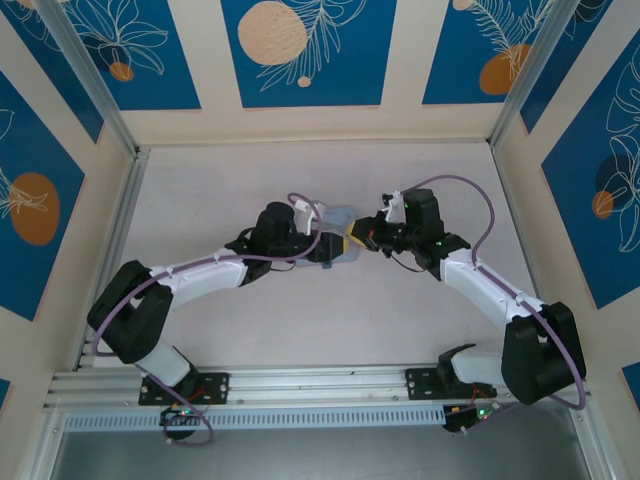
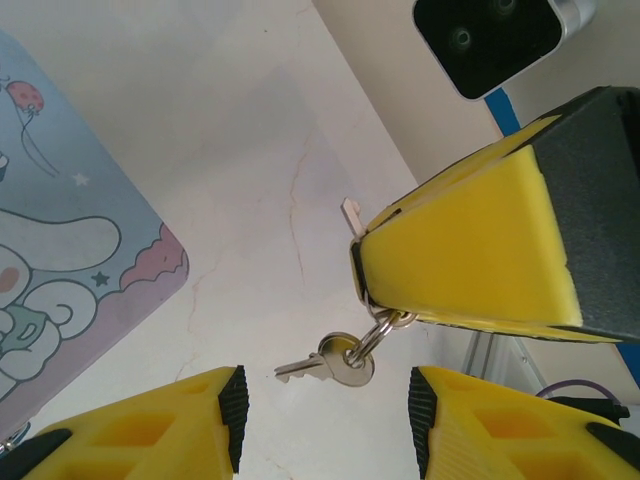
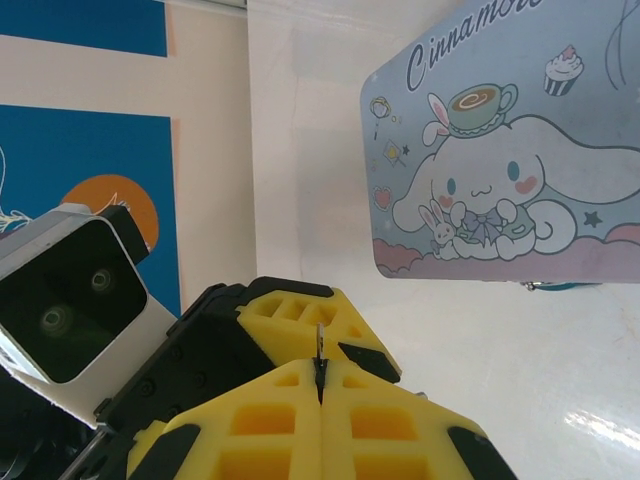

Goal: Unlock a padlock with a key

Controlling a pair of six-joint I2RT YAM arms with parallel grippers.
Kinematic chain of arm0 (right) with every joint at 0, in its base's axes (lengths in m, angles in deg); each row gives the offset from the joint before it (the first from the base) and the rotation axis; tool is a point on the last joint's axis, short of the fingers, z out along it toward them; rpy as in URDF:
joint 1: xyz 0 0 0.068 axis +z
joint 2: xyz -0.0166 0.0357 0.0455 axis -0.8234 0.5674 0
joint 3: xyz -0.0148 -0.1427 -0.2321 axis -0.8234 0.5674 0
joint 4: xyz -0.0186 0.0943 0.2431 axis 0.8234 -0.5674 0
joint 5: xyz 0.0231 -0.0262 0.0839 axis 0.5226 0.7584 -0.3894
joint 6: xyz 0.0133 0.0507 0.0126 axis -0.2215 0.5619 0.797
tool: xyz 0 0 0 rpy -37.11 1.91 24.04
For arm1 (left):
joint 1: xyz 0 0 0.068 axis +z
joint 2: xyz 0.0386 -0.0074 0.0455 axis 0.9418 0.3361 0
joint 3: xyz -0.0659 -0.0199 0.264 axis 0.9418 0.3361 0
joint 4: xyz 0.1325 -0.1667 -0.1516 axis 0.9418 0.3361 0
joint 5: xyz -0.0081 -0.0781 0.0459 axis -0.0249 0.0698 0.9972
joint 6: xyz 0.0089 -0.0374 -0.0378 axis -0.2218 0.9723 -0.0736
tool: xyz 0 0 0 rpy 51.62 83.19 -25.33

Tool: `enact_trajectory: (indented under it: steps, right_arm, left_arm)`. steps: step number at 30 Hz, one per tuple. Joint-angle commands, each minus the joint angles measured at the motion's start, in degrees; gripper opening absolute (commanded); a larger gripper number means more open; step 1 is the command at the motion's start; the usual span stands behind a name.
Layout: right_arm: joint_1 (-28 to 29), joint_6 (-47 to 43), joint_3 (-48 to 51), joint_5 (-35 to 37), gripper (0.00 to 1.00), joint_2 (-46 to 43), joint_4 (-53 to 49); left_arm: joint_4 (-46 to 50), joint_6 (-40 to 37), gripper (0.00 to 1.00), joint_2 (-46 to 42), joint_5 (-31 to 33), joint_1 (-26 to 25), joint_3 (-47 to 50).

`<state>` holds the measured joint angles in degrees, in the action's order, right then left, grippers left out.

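– At the middle of the table (image 1: 250,330), how do the two arms stand?
– They meet tip to tip above the right part of the tin (image 1: 338,213). The right gripper (image 1: 358,238) points at the left gripper (image 1: 330,247), and they are very near.
– Does the right gripper hold something?
– Yes. Its yellow pads (image 3: 400,420) are pressed together on the key (image 3: 320,345). In the right wrist view the thin edge of the blade stands up from between them. In the left wrist view the tip of the key sticks out at the front of the pads.
– What is under it?
– A ring (image 2: 383,328) hangs below the pads, and a second key (image 2: 335,368) hangs from this ring.
– And the left gripper?
– Its jaws stand open and hold nothing. The two yellow fingers (image 2: 150,435) are well apart, and in the left wrist view the second key is seen over the gap between them.
– Where is the tin lying?
– Flat on the table, with its pale blue cartoon lid upward. At its lower edge in the right wrist view there is a small metal piece (image 3: 545,287), too small to tell what it is.
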<state>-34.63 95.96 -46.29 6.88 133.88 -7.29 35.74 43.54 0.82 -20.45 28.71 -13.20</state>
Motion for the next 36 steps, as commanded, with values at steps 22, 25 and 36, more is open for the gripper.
enact_trajectory:
  steps: [22, 25, 36]
  right_arm:
    - [1.65, 1.93, -2.52, -1.59, 0.0, 1.03, 0.02]
    - [1.7, 1.86, -2.5, -1.58, 0.0, 1.07, -0.03]
    - [0.1, 2.01, -2.28, 0.16, 0.0, 0.76, -0.65]
  left_arm:
    - [-4.33, -3.75, 0.4, 2.2, 3.38, -1.35, 0.53]
    - [-4.2, -3.98, 0.4, 2.72, 3.49, -1.42, -0.06]
    - [-4.82, -2.02, 0.4, 0.42, 4.84, -1.35, 2.02]
